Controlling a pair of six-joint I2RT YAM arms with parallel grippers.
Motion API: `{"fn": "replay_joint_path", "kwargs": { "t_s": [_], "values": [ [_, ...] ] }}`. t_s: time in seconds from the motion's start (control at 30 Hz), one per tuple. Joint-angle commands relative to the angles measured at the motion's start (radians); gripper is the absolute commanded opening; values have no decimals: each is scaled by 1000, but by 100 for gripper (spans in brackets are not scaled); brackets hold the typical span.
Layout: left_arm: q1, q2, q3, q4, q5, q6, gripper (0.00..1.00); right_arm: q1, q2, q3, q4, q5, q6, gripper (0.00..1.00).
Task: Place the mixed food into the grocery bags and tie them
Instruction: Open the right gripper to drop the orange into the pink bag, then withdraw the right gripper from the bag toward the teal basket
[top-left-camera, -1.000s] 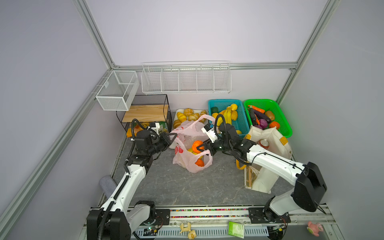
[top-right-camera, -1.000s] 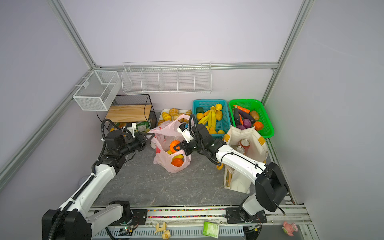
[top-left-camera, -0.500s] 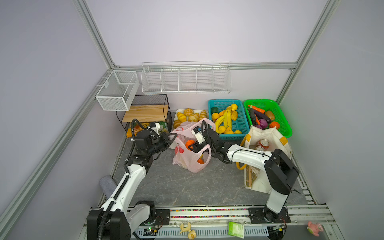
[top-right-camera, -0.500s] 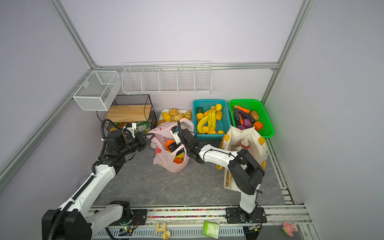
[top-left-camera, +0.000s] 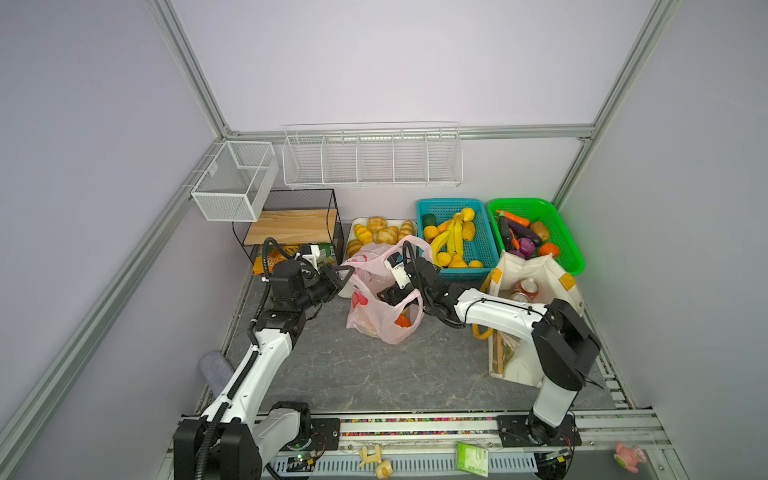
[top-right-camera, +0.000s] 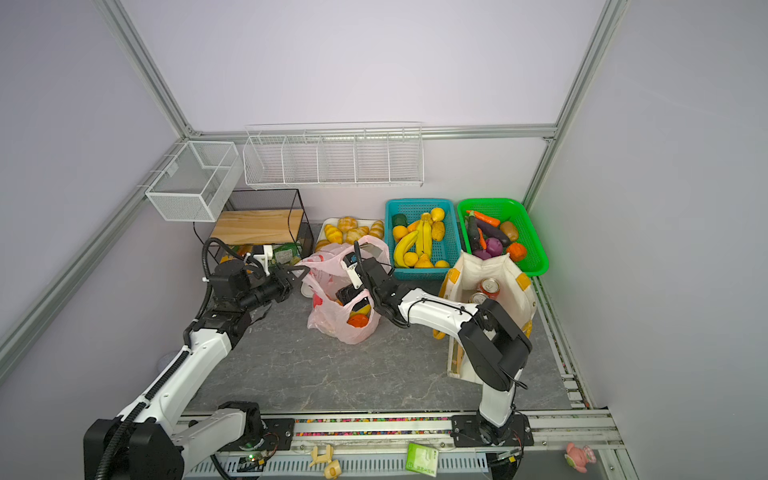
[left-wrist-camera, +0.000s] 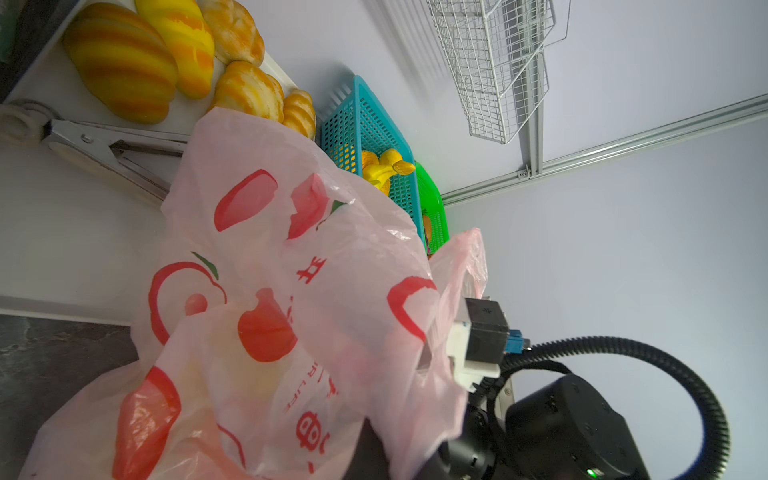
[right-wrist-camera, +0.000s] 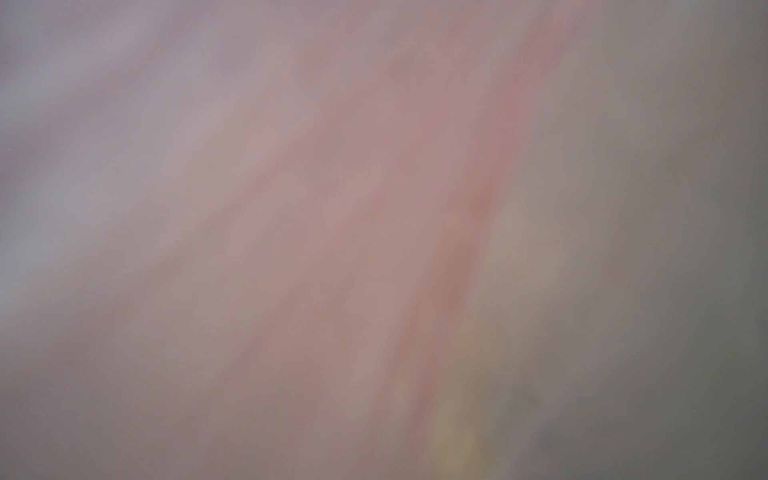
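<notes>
Right claw (top-left-camera: 389, 293): just lowered into thin translucent pink plastic bag (top-left-camera: 374, 328) for release; spread cannot be told.
Left claw (top-left-camera: 345, 272): bag's nine-o'clock rim pinched.

Pink red-printed bag (top-left-camera: 376, 326), cream tote (top-left-camera: 521, 266)

Right end effector (top-left-camera: 390, 294), earlier beside the pink bag (top-left-camera: 376, 323) with an orange, now inside its mouth.

Teal basket (top-left-camera: 457, 202) sits just left of the green basket (top-left-camera: 567, 245); croissants (top-left-camera: 363, 235) lie farther left, wooden shelf (top-left-camera: 291, 226) beyond, wire rack (top-left-camera: 372, 166) above.
</notes>
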Motion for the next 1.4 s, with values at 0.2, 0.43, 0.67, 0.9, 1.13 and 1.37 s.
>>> {"fn": "replay_joint_path", "kwargs": {
  "t_s": [0.2, 0.43, 0.67, 0.9, 1.13, 1.37],
  "values": [
    [-6, 2, -6, 7, -5, 11, 0, -13, -244, -91, -116, -25, -112, 84],
    [-6, 6, 3, -7, -13, 22, 0, -82, -433, -166, -139, -74, -110, 84],
    [-6, 6, 0, -6, -14, 21, 0, -211, -568, -203, -149, -29, -85, 83],
    [-6, 4, 0, 1, -10, 13, 0, -409, -292, 28, -416, 34, -59, 84],
    [-6, 5, 6, -2, -11, 12, 0, -472, 40, 329, -623, 117, -103, 84],
    [-6, 8, 8, 0, -7, 13, 0, -484, 312, 624, -860, 206, -153, 85]
  ]
}}
